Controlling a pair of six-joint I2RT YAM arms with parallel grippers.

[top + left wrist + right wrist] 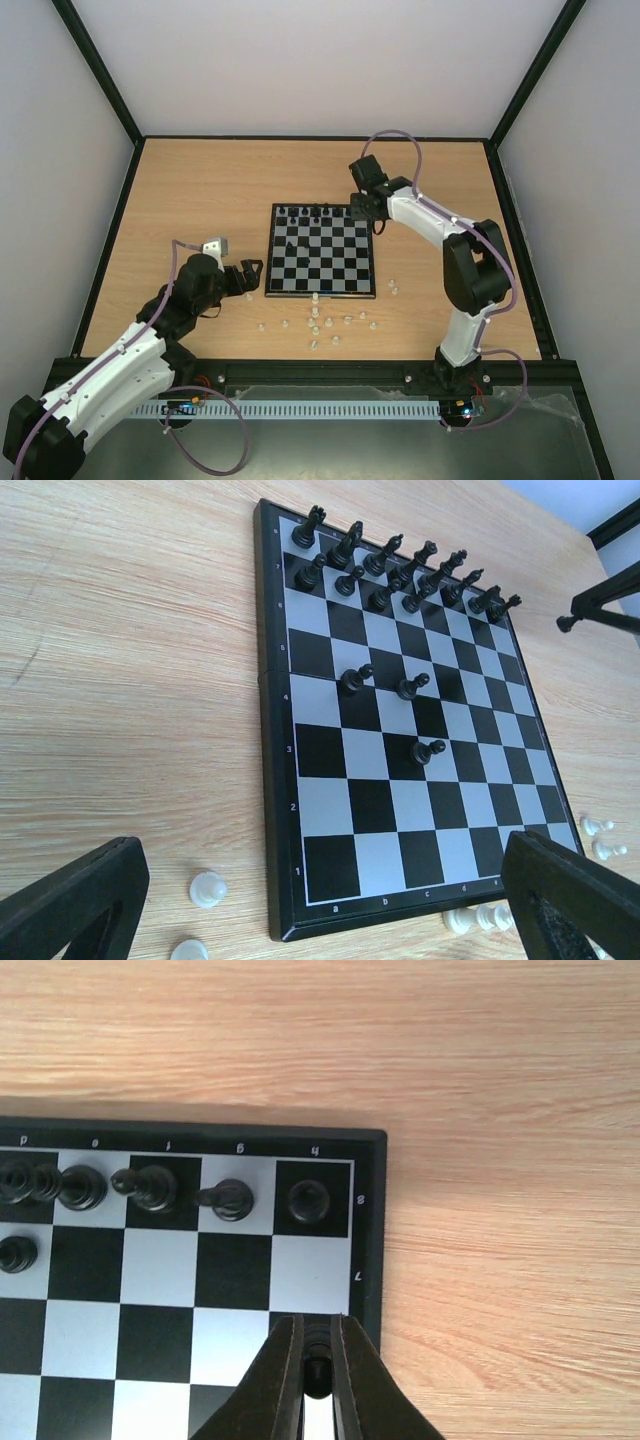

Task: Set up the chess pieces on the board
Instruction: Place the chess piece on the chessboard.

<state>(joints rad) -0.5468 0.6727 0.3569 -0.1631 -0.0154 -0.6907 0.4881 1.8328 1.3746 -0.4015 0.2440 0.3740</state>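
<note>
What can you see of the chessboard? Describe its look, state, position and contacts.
The board is small, square and flat on the table, with black and pale grey squares inside a thin black border carrying white letters and numbers. Black pieces stand along its far edge; three more mid-board. White pieces lie off it, by its near edge. The right gripper, shut on a black piece, is over its far right corner.

Robot lab cell, white walls [50, 200], black frame [100, 70], wooden table [200, 190]
</note>
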